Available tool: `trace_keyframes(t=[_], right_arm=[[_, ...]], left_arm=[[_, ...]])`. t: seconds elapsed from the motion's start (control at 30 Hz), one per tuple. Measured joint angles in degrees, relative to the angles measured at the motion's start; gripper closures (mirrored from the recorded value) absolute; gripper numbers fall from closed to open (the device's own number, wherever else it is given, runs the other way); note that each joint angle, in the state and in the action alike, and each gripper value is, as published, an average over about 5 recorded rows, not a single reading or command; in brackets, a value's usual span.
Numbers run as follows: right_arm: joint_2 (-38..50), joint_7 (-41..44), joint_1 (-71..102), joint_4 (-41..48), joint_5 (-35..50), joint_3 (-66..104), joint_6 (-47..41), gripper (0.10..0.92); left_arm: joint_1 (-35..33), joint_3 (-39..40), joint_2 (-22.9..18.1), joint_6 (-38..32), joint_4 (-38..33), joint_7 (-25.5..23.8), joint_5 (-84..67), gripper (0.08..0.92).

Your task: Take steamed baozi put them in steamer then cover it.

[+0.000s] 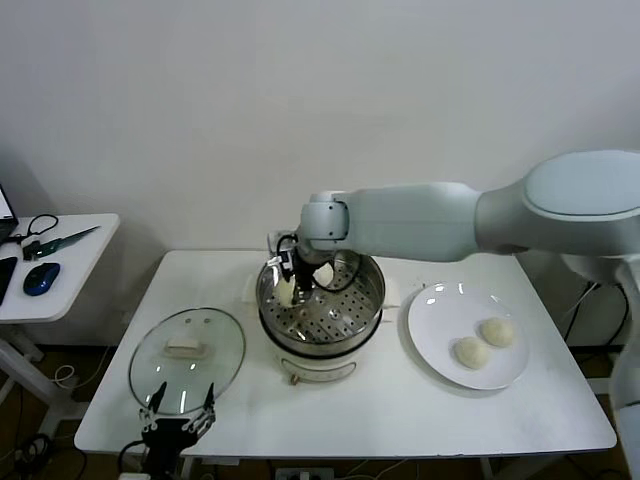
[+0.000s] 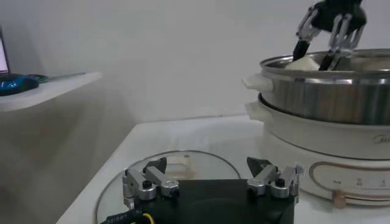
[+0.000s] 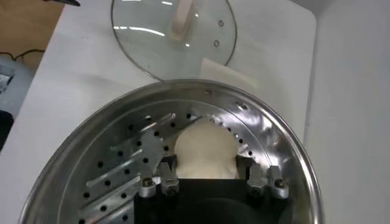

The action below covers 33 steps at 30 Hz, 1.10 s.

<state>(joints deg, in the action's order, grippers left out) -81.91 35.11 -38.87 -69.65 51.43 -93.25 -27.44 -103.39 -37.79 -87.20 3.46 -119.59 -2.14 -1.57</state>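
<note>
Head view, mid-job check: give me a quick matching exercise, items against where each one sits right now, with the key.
Column one:
1. cover
2. right gripper
3. two baozi
4. left gripper

Column two:
A. on the white plate
B. inside the steamer, fingers either side of a baozi
C. flat on the table, left of the steamer
D. at the table's near edge, by the cover, open and empty

Pairs: 1-C, 2-B, 3-A, 4-D
</note>
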Motion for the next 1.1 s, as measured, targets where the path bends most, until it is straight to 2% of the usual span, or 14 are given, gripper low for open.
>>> trace_keyframes(t=[0.33,0.53,0.87,1.1], right_arm=[[-0.19,-0.23,1.34,0.82,-1.68,0.75,0.38,0.214],[3.61,3.0,-1.96,-1.54,-3.08,0.21,2.96,0.203],[21.46,15.1,-12.3,-6.89,-8.91,-6.51,11.3,0.203],[35.6,18.66,-11.85,-9.44,-16.21,-8.56,14.46,0.203]], left_arm=[[-0.1,0.19,-0.22,-0.18,0.02,0.07,0.11,0.177],[-0.27,0.12,-0.29,-0.19,-0.14,0.11,0.25,0.177],[0.24,0.15,-0.27,0.22,-0.36,-0.05,0.27,0.177],[0.66,-0.09,-0.33,0.64,-0.33,-0.11,0.18,0.177]])
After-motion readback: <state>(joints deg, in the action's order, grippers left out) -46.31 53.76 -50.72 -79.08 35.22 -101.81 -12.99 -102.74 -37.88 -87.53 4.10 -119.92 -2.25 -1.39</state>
